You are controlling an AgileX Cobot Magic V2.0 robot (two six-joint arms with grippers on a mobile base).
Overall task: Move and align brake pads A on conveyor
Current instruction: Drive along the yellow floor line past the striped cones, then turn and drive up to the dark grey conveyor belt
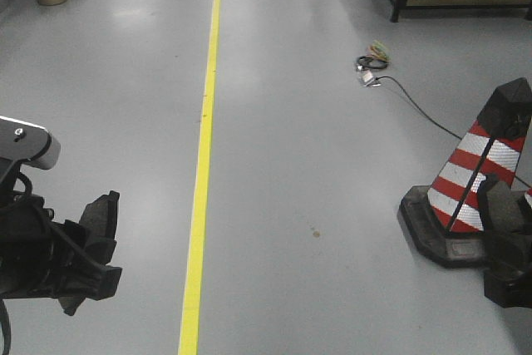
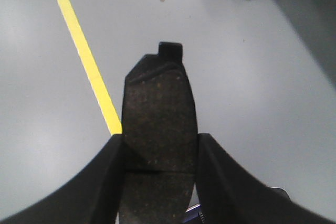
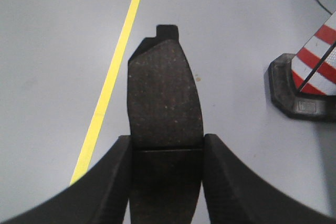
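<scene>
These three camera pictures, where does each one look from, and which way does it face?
Exterior front view: high on the robot, facing forward over the floor's yellow line; left hand and right hand at the edges.
Left wrist view: behind the left hand, looking past its brake pad at the floor.
Right wrist view: behind the right hand, likewise, past its brake pad.
Shared: yellow line, traffic cone.

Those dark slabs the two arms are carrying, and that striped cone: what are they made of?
Each brake pad looks like gritty pressed friction material: matte dark brown, pale specks, with a smoother, probably metal, backing tab at the tip. The cone seems plastic or rubber, red with shiny white bands on a black base.
</scene>
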